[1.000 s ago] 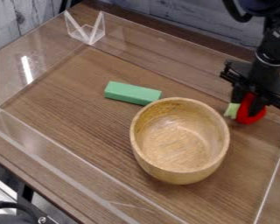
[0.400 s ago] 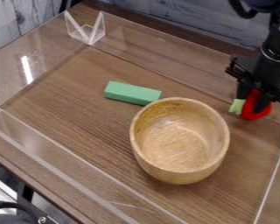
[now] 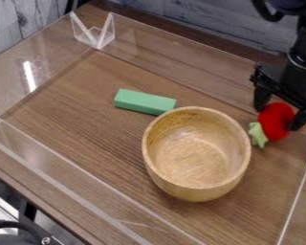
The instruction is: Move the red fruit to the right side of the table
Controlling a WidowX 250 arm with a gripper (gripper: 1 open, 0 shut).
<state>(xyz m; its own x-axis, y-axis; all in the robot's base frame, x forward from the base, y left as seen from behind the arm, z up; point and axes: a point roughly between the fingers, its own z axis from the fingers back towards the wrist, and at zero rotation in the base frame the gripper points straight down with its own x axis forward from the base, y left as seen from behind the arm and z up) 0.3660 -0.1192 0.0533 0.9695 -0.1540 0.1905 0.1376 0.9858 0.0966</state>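
Red fruit [image 3: 275, 121]: on tabletop [image 3: 66, 105], just right of wooden bowl [image 3: 197, 152].
Claw [image 3: 285, 103]: jaws spread, gripping nothing.
Progress: placement apparently done; retreat remains.

Arm [image 3: 300, 38] cut off at top edge

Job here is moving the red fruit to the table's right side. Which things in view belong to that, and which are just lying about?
Part of the job:
- red fruit, lying at the right edge
- table
- tool, open, just above the fruit

Lying about:
- wooden bowl
- green block
- clear walls
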